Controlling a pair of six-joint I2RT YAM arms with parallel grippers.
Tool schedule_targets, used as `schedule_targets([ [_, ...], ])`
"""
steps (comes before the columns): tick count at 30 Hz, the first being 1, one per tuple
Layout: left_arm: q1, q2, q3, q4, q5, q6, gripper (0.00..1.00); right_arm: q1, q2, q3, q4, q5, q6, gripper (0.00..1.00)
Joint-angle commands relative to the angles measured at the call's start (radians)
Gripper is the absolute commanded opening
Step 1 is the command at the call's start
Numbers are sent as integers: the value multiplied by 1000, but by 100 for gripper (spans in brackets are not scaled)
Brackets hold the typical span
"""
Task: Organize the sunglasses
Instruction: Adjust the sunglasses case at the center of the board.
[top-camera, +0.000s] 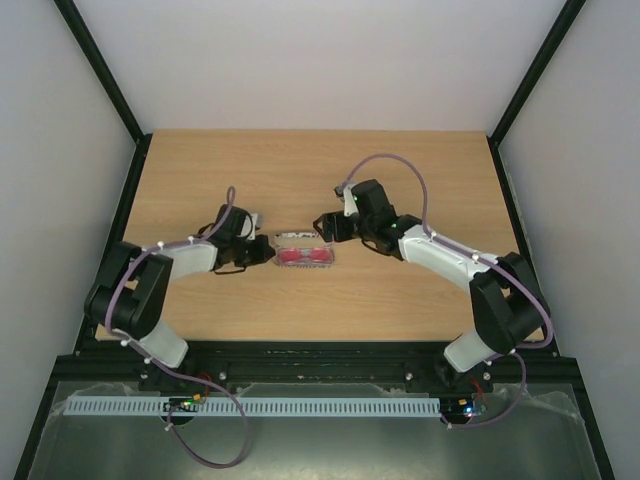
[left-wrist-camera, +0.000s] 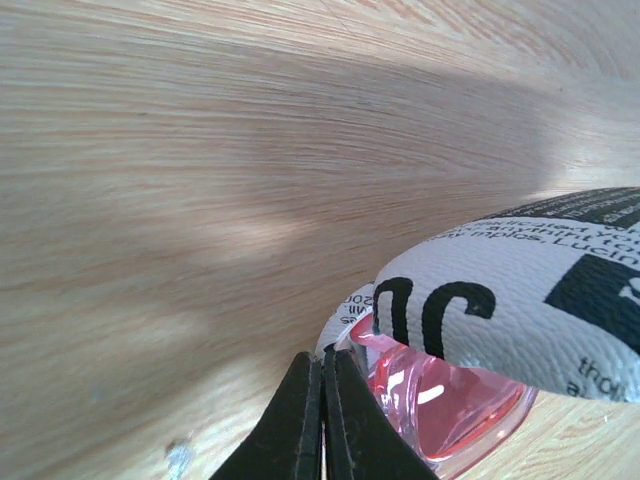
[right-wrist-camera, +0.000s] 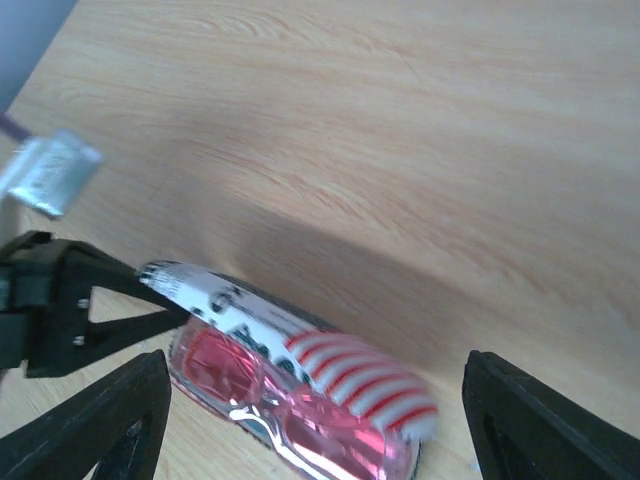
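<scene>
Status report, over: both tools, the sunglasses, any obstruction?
Left tool shut, tips at case end. Right tool open, facing case. Sunglasses inside case, lid half open. Nothing else seen in the way.

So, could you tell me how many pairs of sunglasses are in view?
1. The sunglasses lie inside the open case in the middle of the table. No other pair shows.

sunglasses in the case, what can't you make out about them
Sunglasses arms: right wrist view, hidden beneath the lenses and case lid.
Most of the frame: left wrist view, covered by the lid and cut by the bottom edge.
Frame detail: top external view, too small.
</scene>
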Motion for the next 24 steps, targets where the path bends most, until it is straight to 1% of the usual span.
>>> schedule_targets([
  [1,-5,106,113,-79,139,126,2,-4,11,107,-160,-11,-248,80],
  [5,-5,213,196,-90,223,165,2,-4,36,161,-189,-25,-315,82],
  [10,-5,302,319,-144,249,224,2,-6,93,223,-309,4,-400,81],
  [13,-5,335,379,-179,257,261,2,-15,124,237,-349,29,-445,80],
  [17,-5,359,433,-238,260,320,2,-30,179,283,-421,18,-501,77],
  [21,-5,382,469,-277,263,354,2,-32,228,320,-462,3,-515,74],
  [24,-3,391,488,-287,263,351,2,-32,244,327,-467,2,-516,72],
])
